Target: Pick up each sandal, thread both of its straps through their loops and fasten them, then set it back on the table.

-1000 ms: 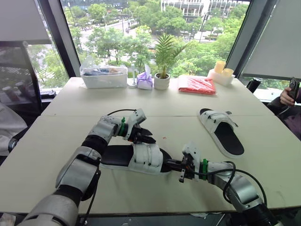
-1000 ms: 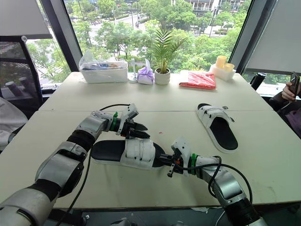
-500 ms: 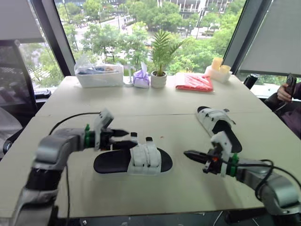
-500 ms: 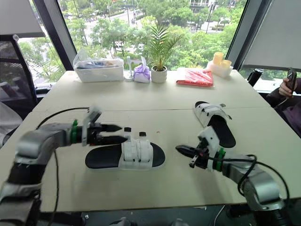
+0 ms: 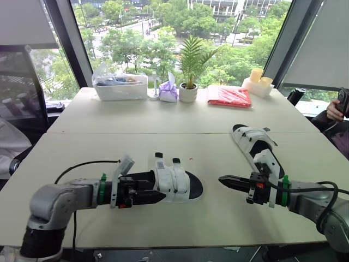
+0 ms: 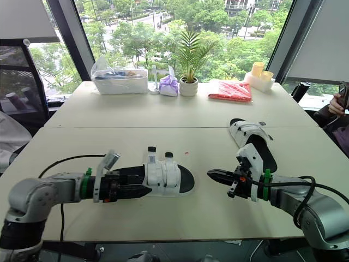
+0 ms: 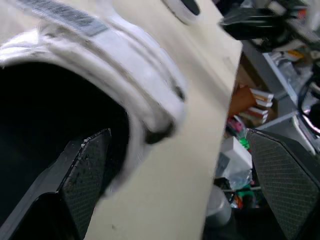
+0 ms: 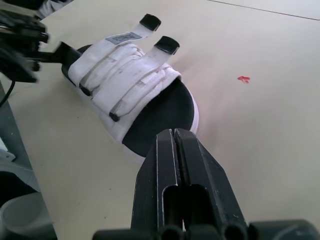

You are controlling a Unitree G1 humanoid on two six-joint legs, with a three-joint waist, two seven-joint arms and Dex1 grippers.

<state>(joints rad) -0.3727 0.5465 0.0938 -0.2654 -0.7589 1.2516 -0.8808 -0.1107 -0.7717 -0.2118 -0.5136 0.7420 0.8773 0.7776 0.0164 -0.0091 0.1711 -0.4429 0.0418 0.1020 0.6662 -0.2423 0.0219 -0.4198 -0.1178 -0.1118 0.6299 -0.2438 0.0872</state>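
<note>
Down at lower centre: looks like a light sandal (image 5: 172,182), floppy straps, so grab the stiff sole. Left pincer (image 7: 177,142) spread wide at heel, right pincer (image 8: 173,136) pinched closed, holding nothing.

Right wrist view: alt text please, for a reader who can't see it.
The right gripper, its two black fingers pressed shut, points at a white-strapped, black-soled sandal lying on the beige table. Two black-tipped strap ends stick out from it.
</note>
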